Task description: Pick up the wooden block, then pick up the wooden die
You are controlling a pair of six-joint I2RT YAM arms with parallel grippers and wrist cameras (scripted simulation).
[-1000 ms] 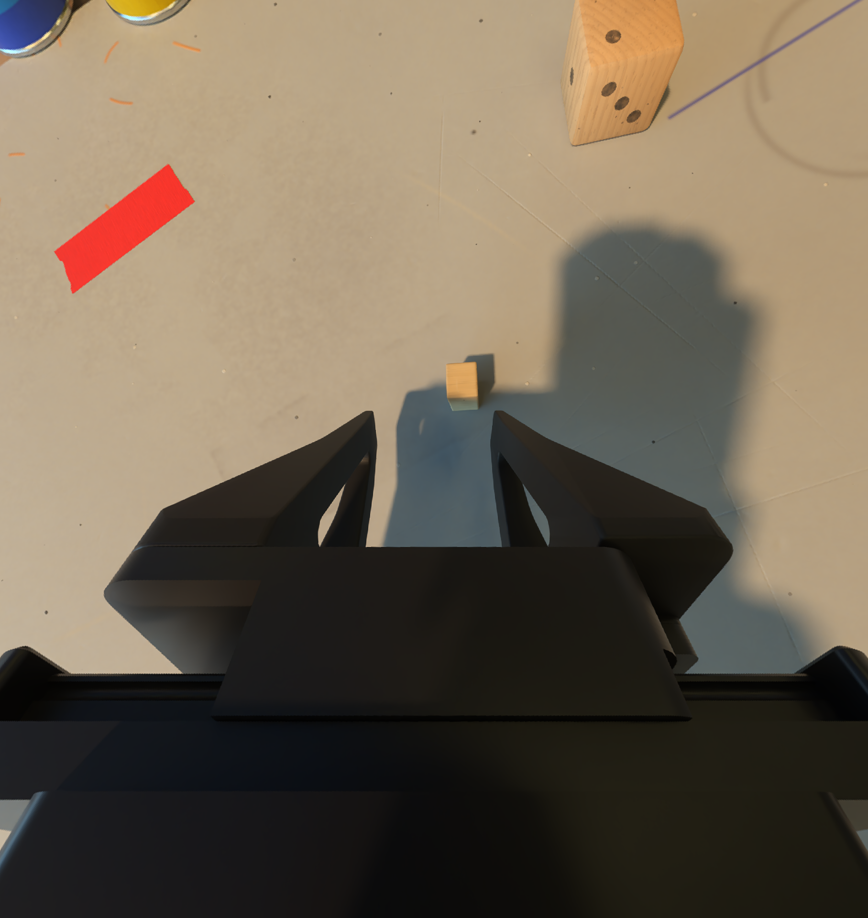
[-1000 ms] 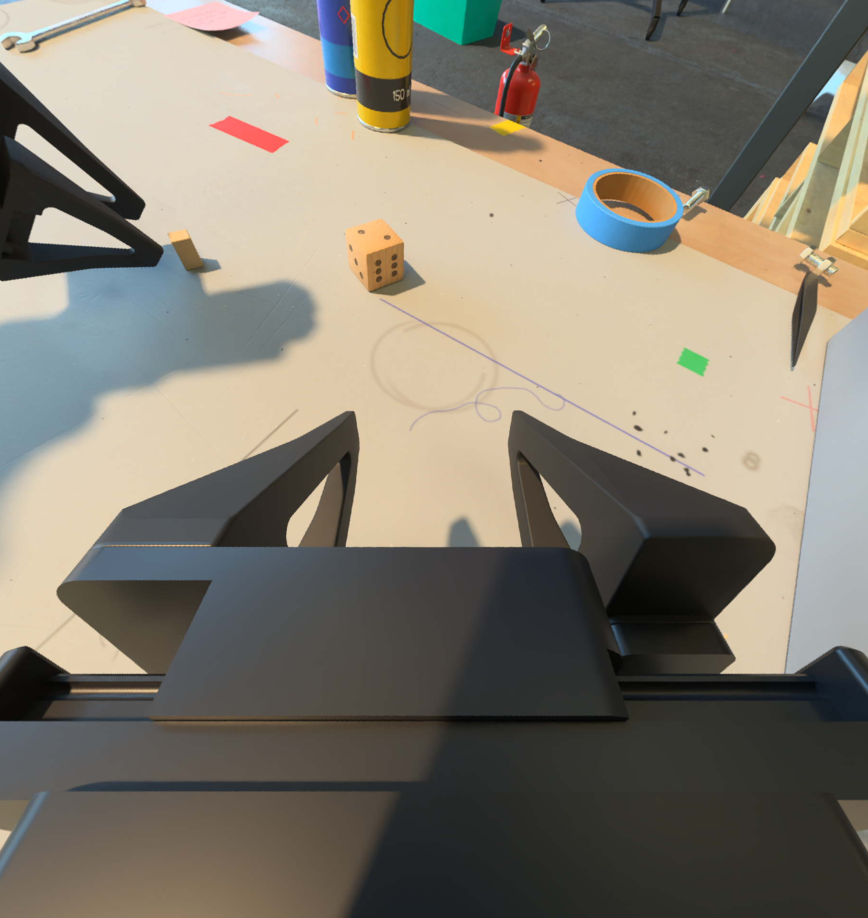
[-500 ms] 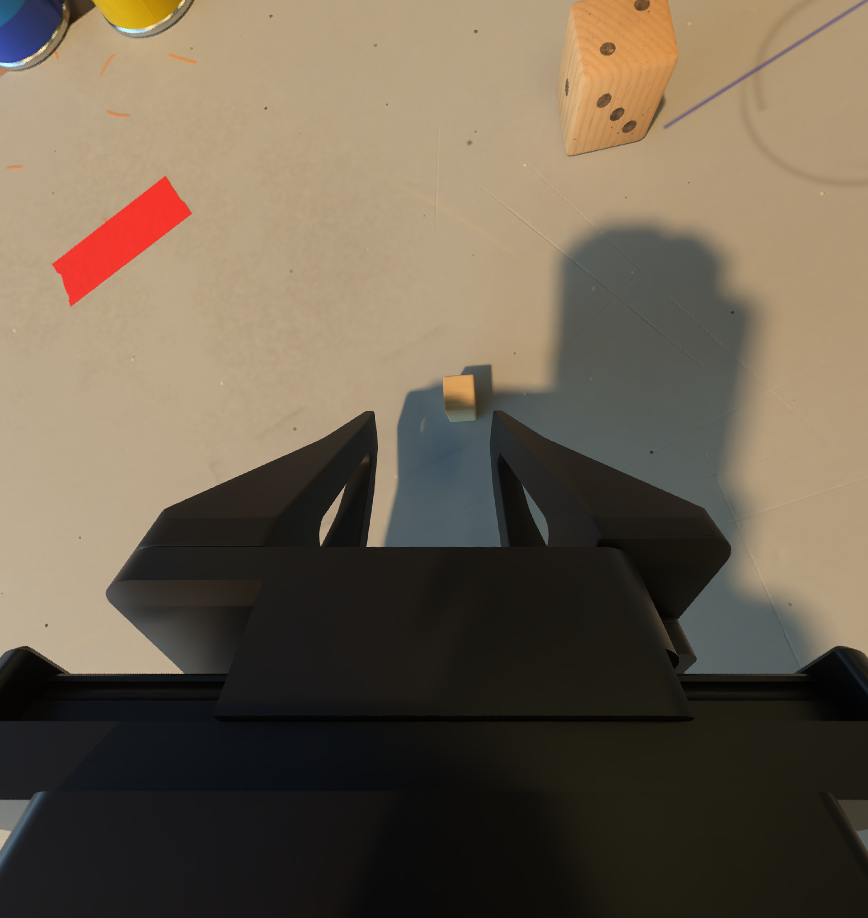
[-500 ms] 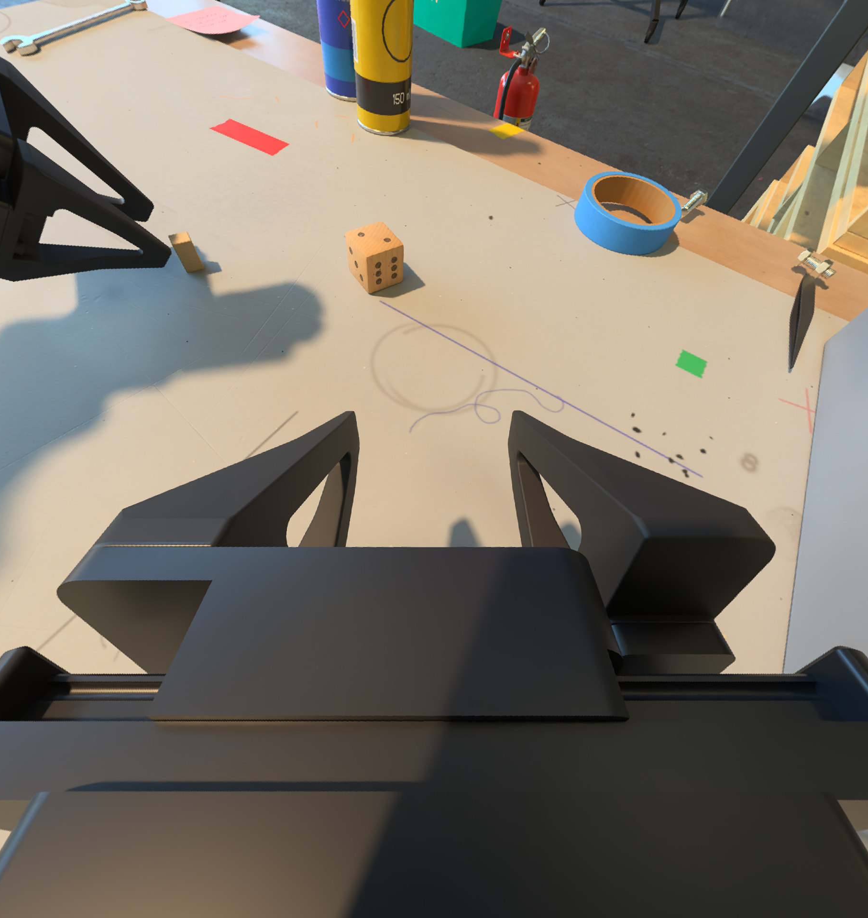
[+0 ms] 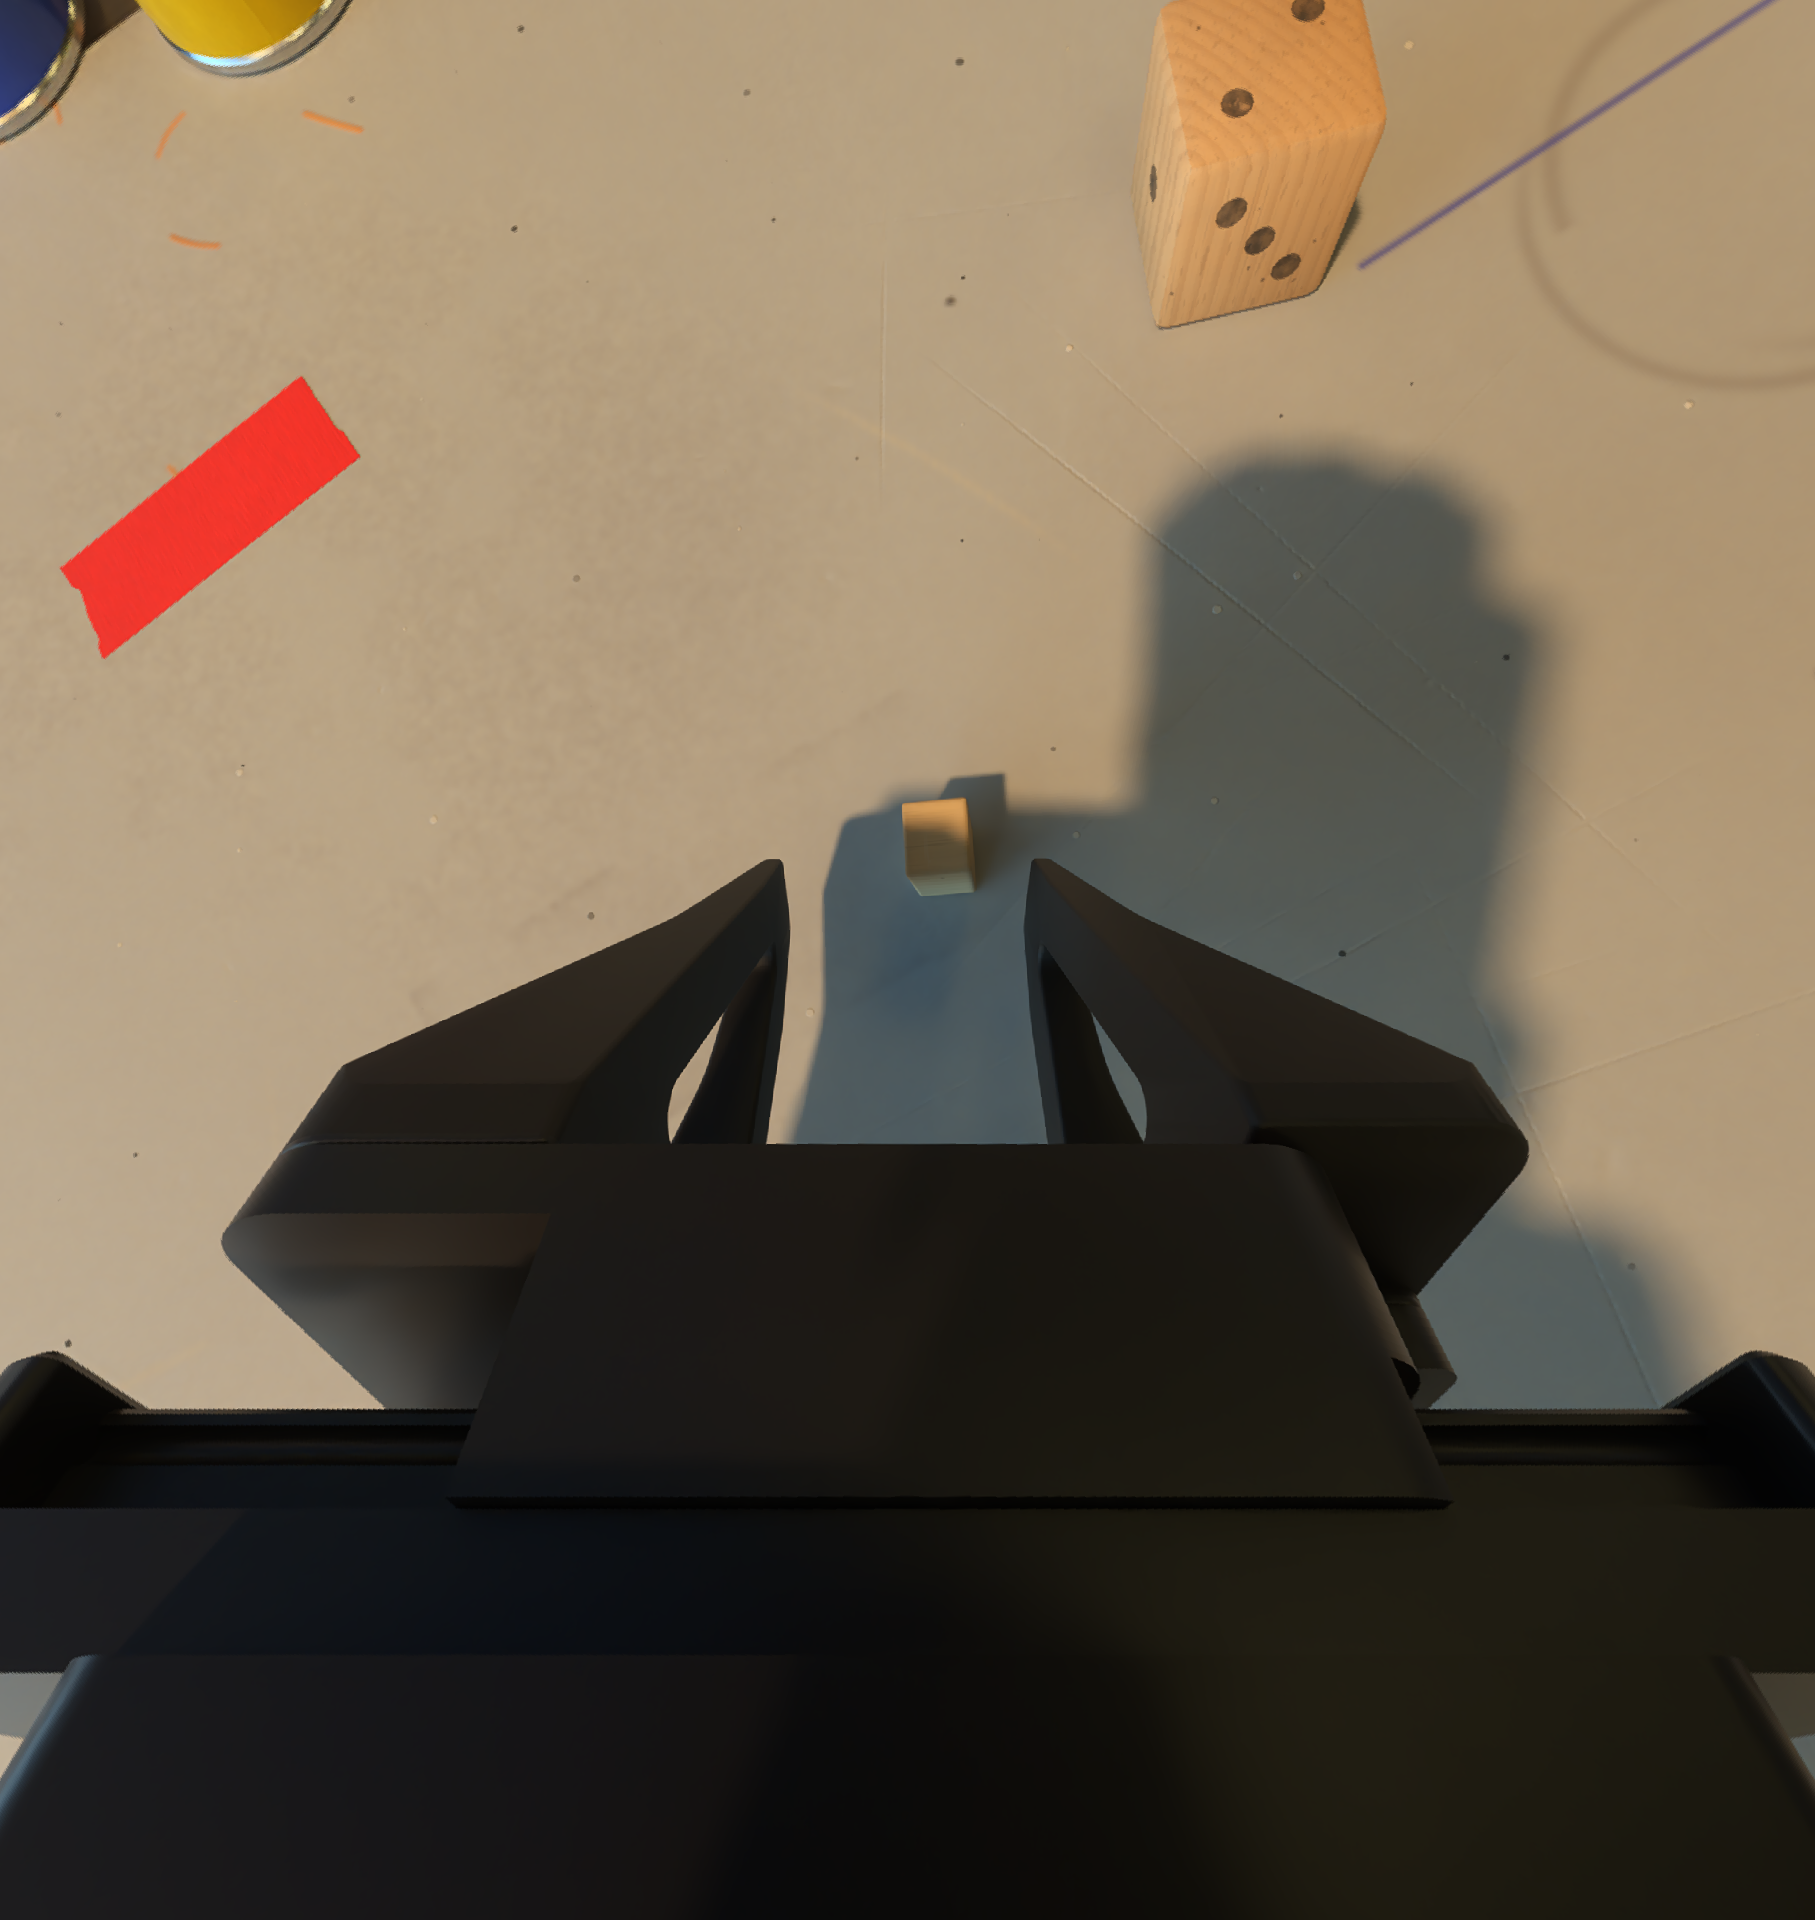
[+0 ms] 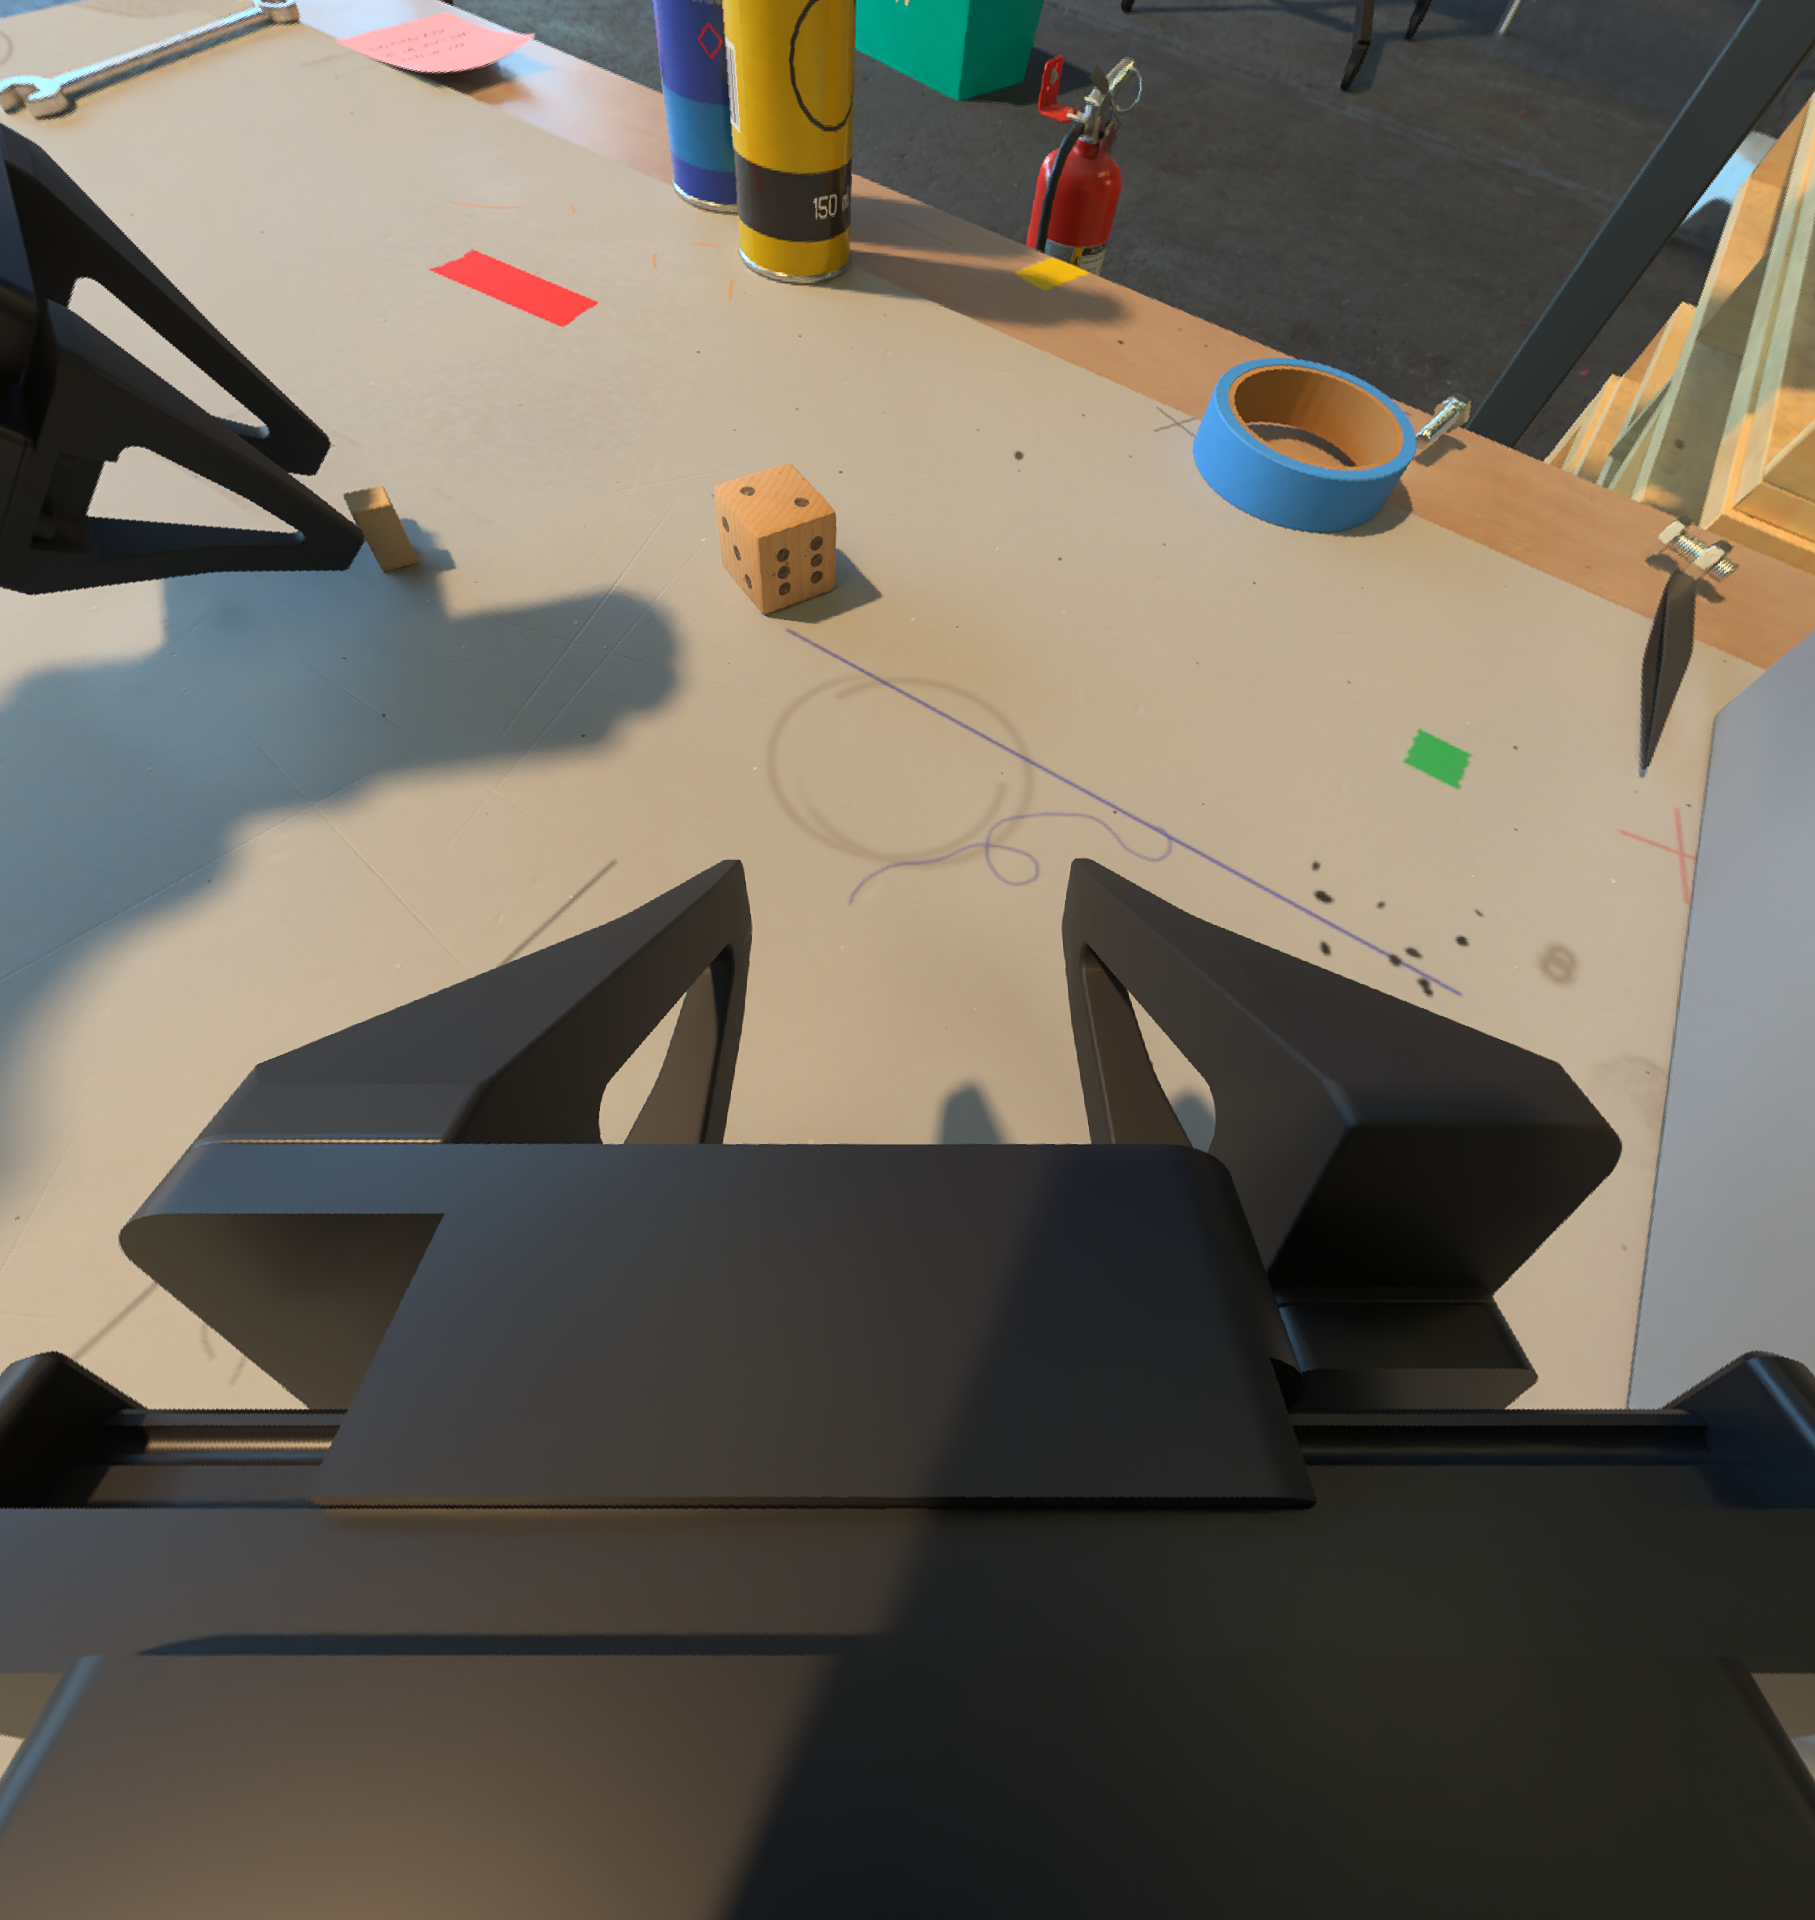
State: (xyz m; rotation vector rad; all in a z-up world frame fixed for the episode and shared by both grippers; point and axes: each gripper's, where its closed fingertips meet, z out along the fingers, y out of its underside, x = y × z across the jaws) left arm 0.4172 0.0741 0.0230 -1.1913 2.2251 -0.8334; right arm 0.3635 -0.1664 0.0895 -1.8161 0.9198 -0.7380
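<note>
Left gripper (image 5: 905, 868), fingers apart, poised just short of the wooden block (image 5: 938, 846); wooden die (image 5: 1254, 166) beyond it, untouched. Neither object lifted yet.

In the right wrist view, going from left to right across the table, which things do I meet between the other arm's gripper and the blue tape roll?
left gripper → wooden block → red tape strip → wooden die → yellow can → blue tape roll
</note>
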